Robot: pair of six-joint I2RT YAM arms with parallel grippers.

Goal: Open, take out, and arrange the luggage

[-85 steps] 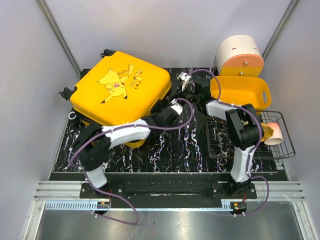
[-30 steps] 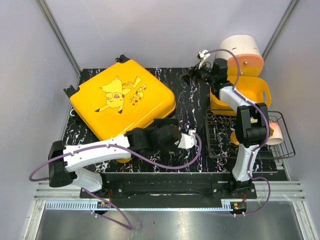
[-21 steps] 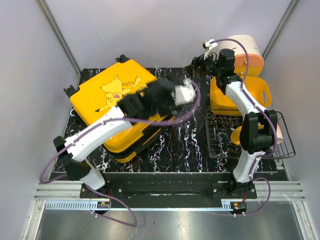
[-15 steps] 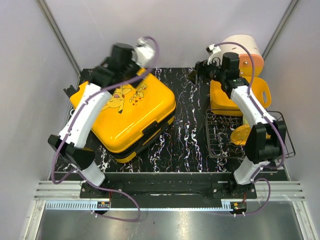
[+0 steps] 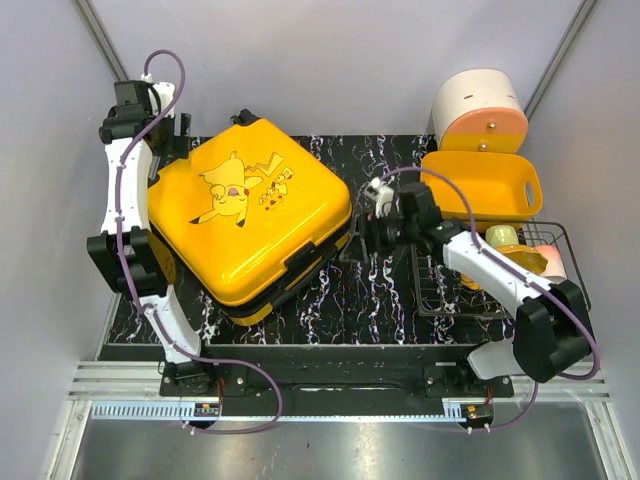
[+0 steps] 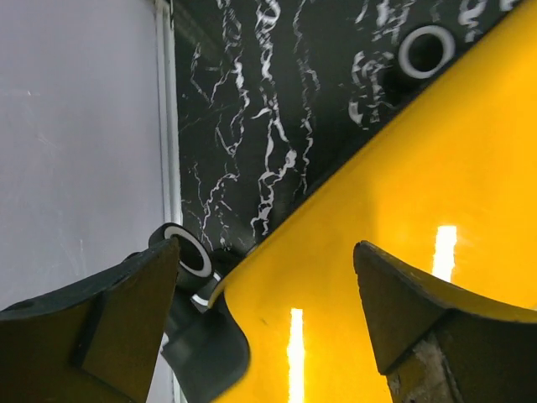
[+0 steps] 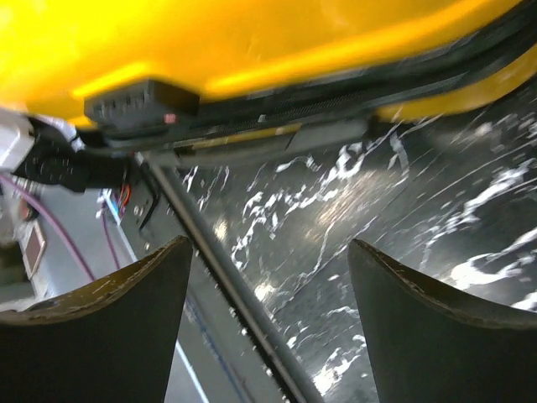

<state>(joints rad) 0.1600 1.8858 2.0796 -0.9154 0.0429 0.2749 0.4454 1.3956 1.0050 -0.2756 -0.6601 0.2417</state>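
Observation:
The luggage (image 5: 250,215), a glossy yellow hard-shell case with a cartoon print on its lid, lies flat on the black marbled table (image 5: 375,290). A dark seam band runs along its near right side. My left gripper (image 5: 178,140) hangs open over the case's far left corner. In the left wrist view the yellow shell (image 6: 394,252) and a black-and-white wheel (image 6: 186,252) lie between the spread fingers (image 6: 126,311) of the left gripper (image 6: 264,285). My right gripper (image 5: 352,246) stands open just off the case's right side. In the right wrist view, the right gripper (image 7: 268,277) faces the black handle (image 7: 143,102) and seam.
A smaller yellow basket (image 5: 480,185) sits at the back right, with a white-and-orange drum (image 5: 480,108) behind it. A black wire rack (image 5: 570,290) at the right holds cups (image 5: 503,237). Grey walls stand close to the left arm. The marbled table lies under the right gripper.
My left arm swung from the case's front, over the lid, to its far left corner. My right arm came over from near the basket to the case's right side. The case shifted slightly.

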